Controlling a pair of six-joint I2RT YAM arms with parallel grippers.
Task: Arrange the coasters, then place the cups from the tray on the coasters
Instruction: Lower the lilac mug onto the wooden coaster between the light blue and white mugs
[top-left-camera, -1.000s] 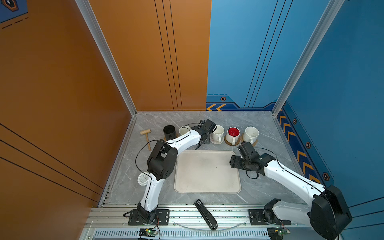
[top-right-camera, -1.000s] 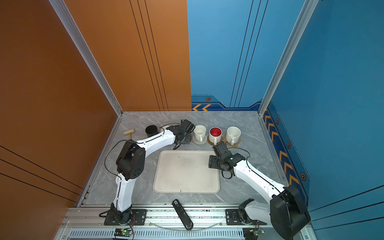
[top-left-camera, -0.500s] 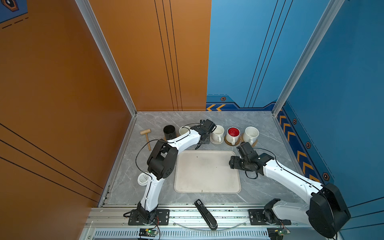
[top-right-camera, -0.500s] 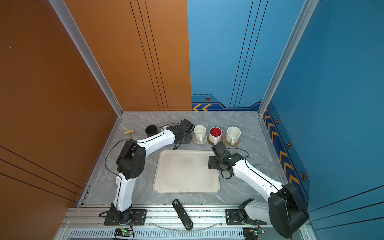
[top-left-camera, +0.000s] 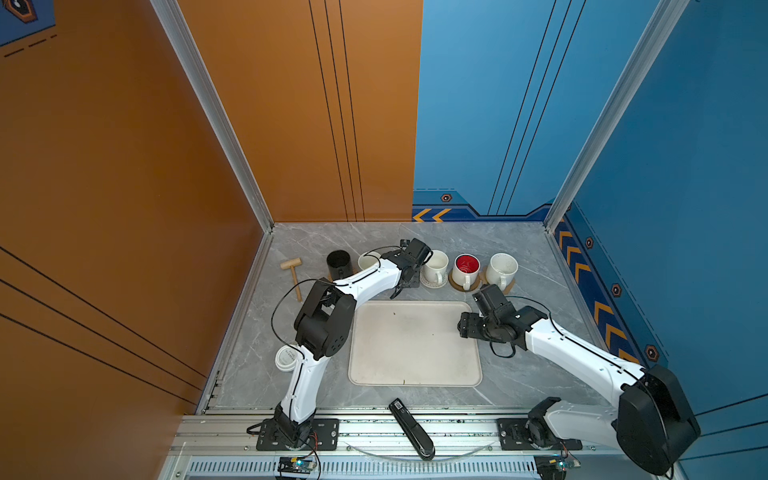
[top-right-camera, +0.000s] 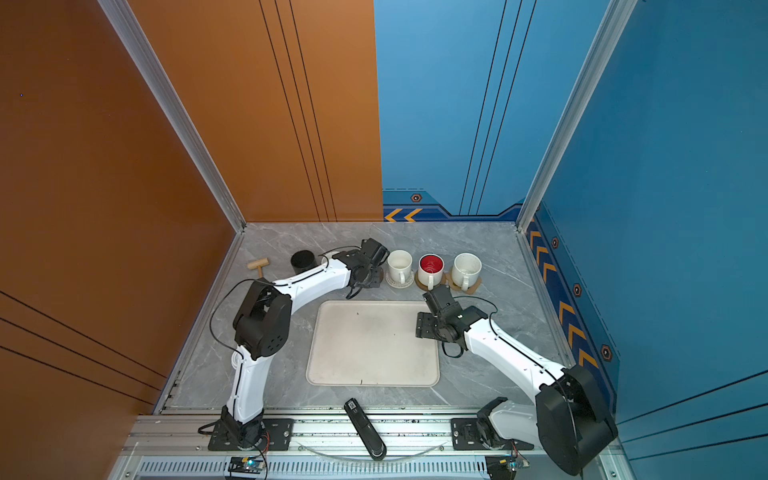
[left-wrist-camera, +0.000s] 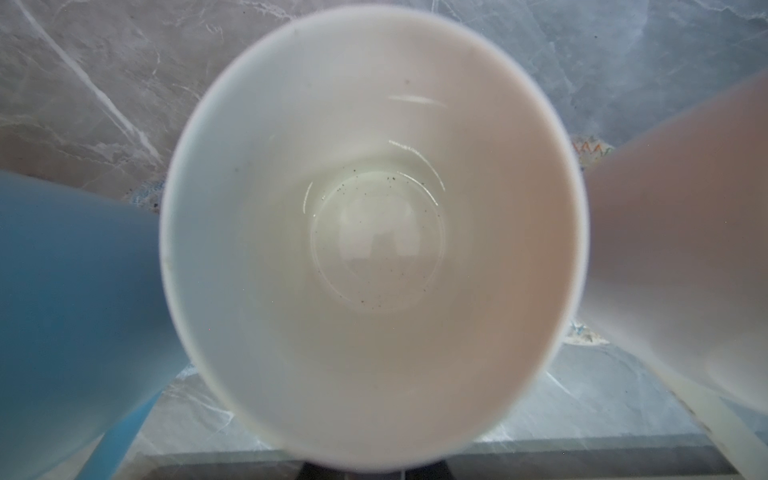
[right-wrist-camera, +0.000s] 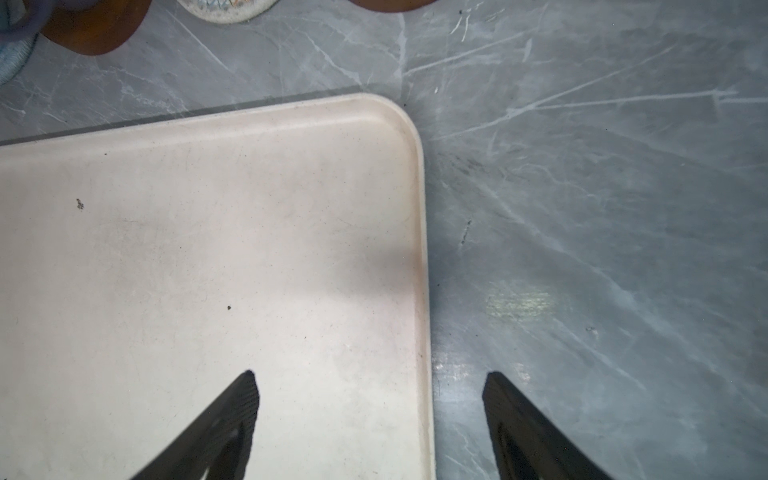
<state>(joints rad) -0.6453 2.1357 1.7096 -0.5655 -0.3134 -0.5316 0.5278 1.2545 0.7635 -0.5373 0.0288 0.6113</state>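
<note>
The cream tray (top-left-camera: 415, 343) (top-right-camera: 374, 345) lies bare in the middle. Behind it stands a row of cups: black (top-left-camera: 338, 262), light blue (top-left-camera: 368, 262), white (top-left-camera: 436, 266) on a crocheted coaster (top-left-camera: 434, 283), red-inside (top-left-camera: 466, 266) on a brown coaster (top-left-camera: 465, 287), speckled (top-left-camera: 503, 268) on a tan coaster (top-left-camera: 510, 286). My left gripper (top-left-camera: 406, 280) (left-wrist-camera: 376, 473) is shut on the near wall of a pale lavender cup (left-wrist-camera: 374, 232), between the blue and white cups. My right gripper (top-left-camera: 467, 328) (right-wrist-camera: 370, 376) hangs open over the tray's right rim (right-wrist-camera: 422, 249), holding nothing.
A wooden mallet (top-left-camera: 293, 270) lies at the back left. A white round lid (top-left-camera: 286, 357) sits beside the left arm's elbow. A black handheld device (top-left-camera: 411, 428) rests on the front rail. Orange and blue walls close in the left, back and right.
</note>
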